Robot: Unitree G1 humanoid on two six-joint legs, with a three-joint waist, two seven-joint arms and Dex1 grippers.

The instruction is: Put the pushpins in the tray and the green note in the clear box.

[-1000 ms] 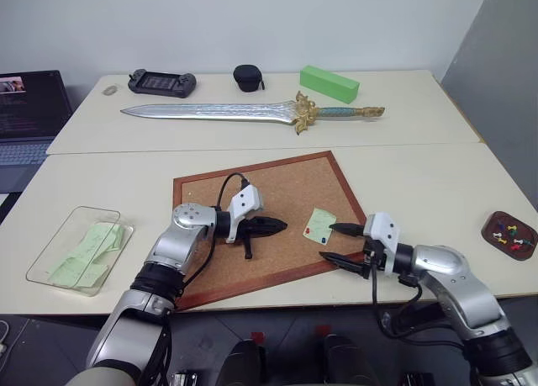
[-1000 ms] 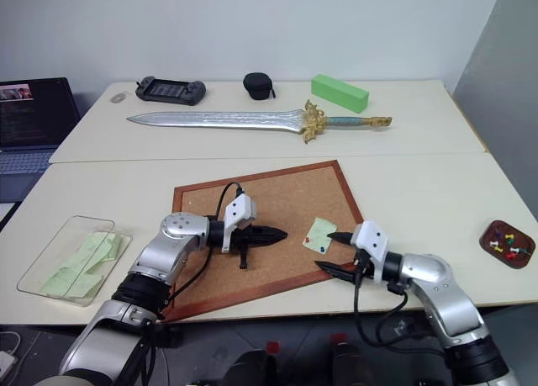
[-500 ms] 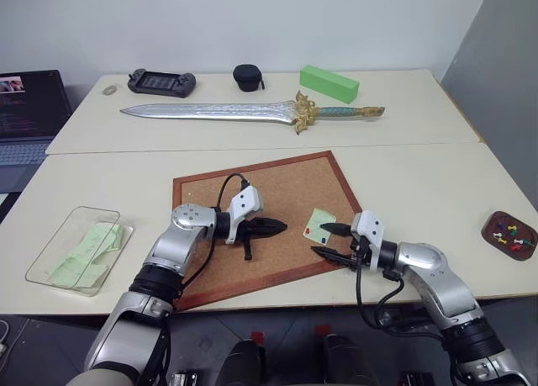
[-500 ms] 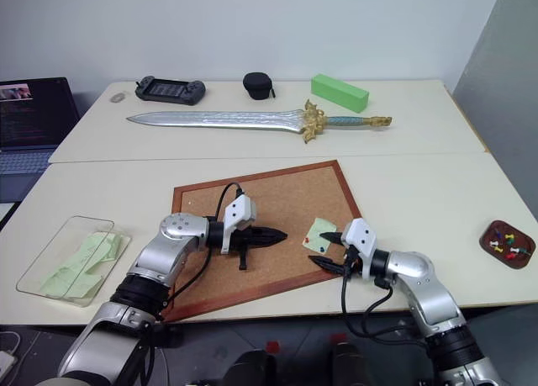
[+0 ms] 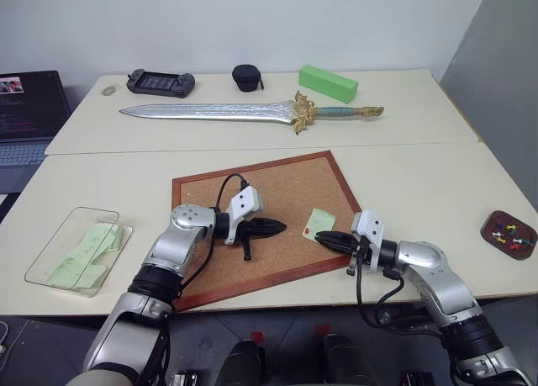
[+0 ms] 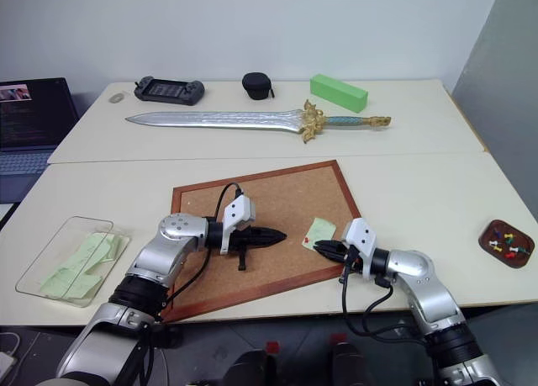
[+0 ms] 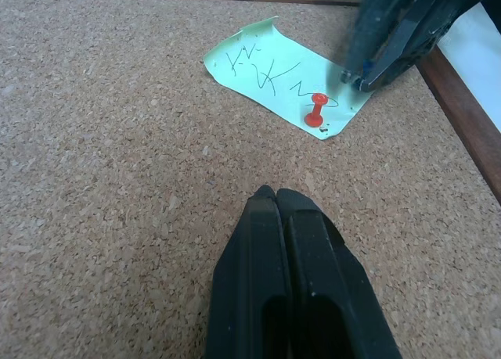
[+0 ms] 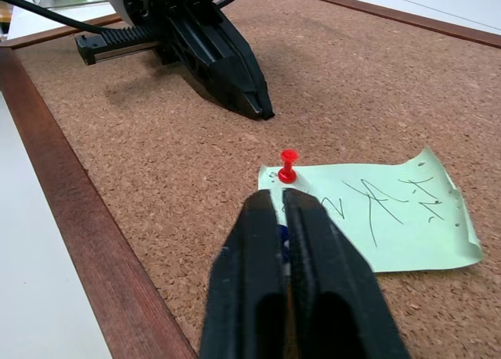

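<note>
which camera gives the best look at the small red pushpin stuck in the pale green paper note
The left wrist view: the small red pushpin stands unobstructed in the pale green paper note on the corkboard. The right wrist view shows it just past the right gripper. In both eye views it is just a small red dot.

corkboard (image 5: 252,214): rough granular cork, smooth reddish wood frame
green note (image 8: 383,218): thin matt paper, inked
red pushpin (image 8: 288,165): glossy plastic
clear box (image 5: 50,268): transparent smooth plastic
desk (image 5: 420,184): smooth matt cream
</note>
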